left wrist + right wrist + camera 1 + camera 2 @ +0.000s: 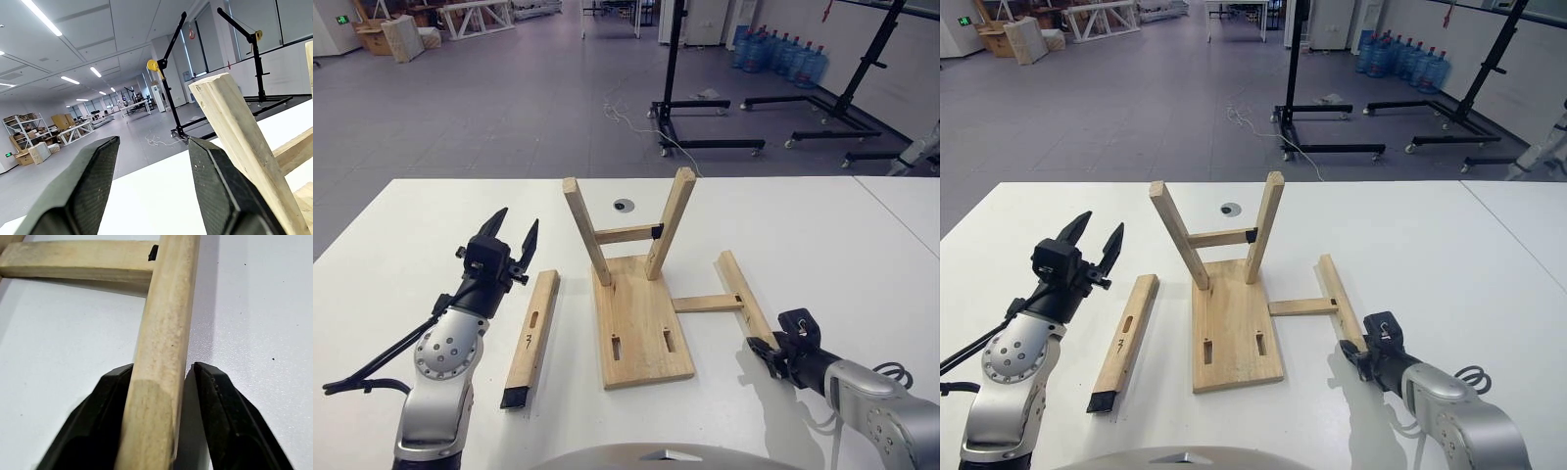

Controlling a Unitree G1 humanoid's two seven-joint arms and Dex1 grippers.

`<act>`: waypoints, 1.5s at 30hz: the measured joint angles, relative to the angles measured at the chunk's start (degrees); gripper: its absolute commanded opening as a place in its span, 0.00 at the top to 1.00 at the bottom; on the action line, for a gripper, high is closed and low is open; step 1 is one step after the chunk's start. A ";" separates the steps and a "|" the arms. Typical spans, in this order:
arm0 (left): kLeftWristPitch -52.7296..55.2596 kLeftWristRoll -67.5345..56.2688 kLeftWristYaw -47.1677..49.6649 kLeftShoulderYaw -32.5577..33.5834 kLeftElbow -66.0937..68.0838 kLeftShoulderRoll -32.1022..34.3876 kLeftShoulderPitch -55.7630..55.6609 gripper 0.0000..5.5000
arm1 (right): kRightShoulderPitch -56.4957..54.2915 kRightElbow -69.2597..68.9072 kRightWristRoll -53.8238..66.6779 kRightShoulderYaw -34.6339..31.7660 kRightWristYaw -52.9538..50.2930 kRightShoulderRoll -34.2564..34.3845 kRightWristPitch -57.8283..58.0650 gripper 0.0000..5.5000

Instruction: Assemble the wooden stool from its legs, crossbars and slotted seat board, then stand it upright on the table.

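Observation:
The slotted seat board (pixel 641 333) lies flat mid-table. Two legs (pixel 585 230) (pixel 671 223) stand up from its far end, leaning apart and joined by a crossbar (pixel 625 234). A loose slotted leg (pixel 532 335) lies to the board's left. To its right lies another leg (pixel 742 292) with a crossbar (pixel 707 304) pointing at the board. My right gripper (pixel 767 351) is closing on this leg's near end (pixel 164 357), a finger (pixel 98 421) on each side. My left gripper (pixel 510 233) hangs open above the table, left of the standing legs (pixel 244 142), with nothing in it.
A small round grommet (pixel 624 206) sits in the white table (pixel 431 215) behind the standing legs. A second table (pixel 906 201) adjoins at the right. Black wheeled frames (pixel 705 108) stand on the floor beyond the far edge.

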 measured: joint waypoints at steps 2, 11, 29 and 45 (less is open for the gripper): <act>0.00 0.00 0.11 -0.08 0.03 -0.21 0.00 0.54 | -0.41 0.11 -0.25 0.05 0.14 0.00 0.39 0.76; -0.73 -1.26 -0.10 0.44 2.55 -0.37 -1.45 0.54 | -1.76 0.63 -0.79 -1.31 -1.12 4.49 0.93 0.81; 5.73 -46.14 -22.38 9.10 10.41 0.30 -11.61 0.54 | -39.52 30.72 35.59 -20.43 9.68 17.18 -12.16 0.81; 32.24 -81.01 -38.34 8.20 9.06 11.63 -19.16 0.40 | -40.96 18.03 67.47 2.16 19.78 17.96 0.84 0.81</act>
